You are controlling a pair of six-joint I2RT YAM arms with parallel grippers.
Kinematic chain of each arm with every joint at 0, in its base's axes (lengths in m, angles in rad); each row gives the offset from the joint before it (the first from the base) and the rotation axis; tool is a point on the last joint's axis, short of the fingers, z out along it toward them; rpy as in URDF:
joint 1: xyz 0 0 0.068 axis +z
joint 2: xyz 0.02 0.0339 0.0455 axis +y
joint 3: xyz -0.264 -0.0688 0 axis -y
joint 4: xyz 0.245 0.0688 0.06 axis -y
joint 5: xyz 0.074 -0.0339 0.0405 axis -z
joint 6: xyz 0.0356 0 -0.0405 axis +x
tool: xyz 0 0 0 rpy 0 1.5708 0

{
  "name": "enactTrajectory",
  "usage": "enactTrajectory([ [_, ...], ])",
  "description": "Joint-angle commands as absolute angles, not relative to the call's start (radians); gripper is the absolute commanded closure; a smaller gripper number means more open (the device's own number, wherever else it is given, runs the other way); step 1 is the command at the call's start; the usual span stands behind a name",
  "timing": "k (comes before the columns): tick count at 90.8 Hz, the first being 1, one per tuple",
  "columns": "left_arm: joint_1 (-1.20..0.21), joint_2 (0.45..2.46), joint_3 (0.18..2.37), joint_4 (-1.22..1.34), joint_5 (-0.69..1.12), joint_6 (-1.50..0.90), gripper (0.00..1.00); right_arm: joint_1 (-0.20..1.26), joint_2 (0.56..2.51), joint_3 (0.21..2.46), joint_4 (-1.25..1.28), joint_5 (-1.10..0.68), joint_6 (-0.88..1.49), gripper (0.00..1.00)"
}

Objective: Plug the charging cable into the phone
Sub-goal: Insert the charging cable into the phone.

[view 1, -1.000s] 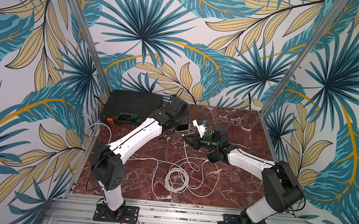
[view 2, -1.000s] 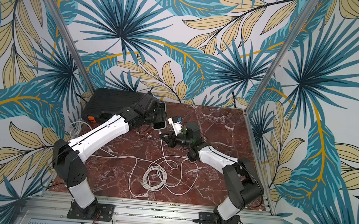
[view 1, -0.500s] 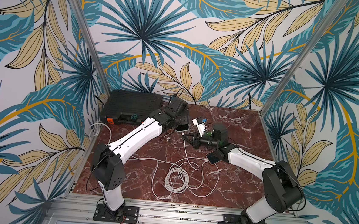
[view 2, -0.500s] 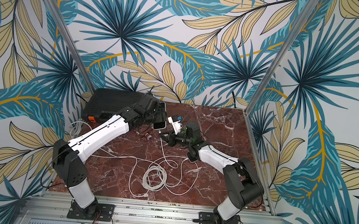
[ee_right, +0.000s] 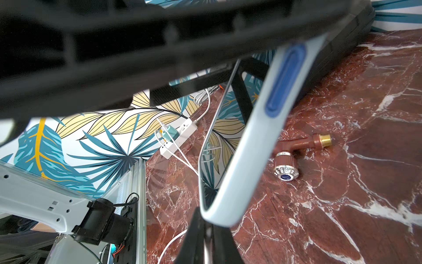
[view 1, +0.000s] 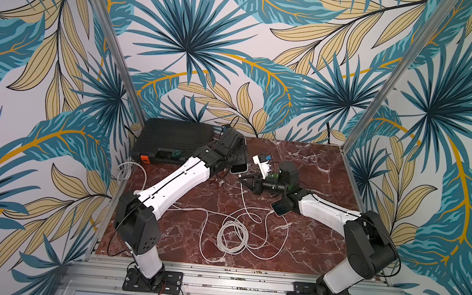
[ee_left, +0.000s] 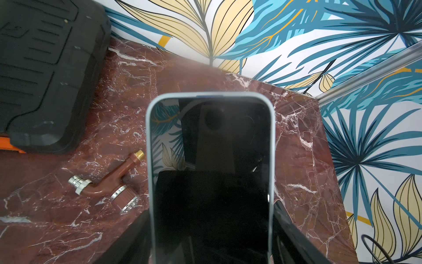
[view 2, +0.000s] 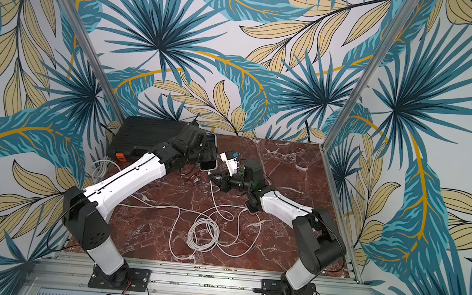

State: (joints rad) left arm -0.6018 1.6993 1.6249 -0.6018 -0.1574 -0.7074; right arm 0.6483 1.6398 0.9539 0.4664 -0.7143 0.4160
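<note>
The left gripper (view 1: pixel 237 159) has its fingers spread wide, one on each long edge of the phone (ee_left: pixel 210 141), which it grips. The dark screen faces the left wrist camera and the case is pale blue.

The right gripper (view 1: pixel 243 178) has its fingers closed, pinched on the end of the white cable (view 1: pixel 243 197). The tips sit right at the phone's rounded end. The plug is hidden behind the fingers, so I cannot tell whether it is seated in the port.

The cable trails back from the right fingers and loops loosely on the table (view 1: pixel 307 248), nearer the arms' bases.

A brown tap (ee_left: pixel 107 185) lies on the table just beside the left fingers. A black case (view 1: pixel 171 139) sits near the left gripper, on the side away from the right fingers.
</note>
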Motion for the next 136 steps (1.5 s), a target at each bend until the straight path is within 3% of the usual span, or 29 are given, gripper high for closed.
enactTrajectory([
  [1,-0.606,1.647,1.609,-0.537,-0.149,-0.700,0.75,0.642,1.658,0.961,0.505,-0.718,0.445,1.00],
  [136,-0.705,1.596,1.304,-0.450,-0.182,-0.755,0.76,0.600,1.678,0.930,0.684,-0.682,0.499,1.00],
])
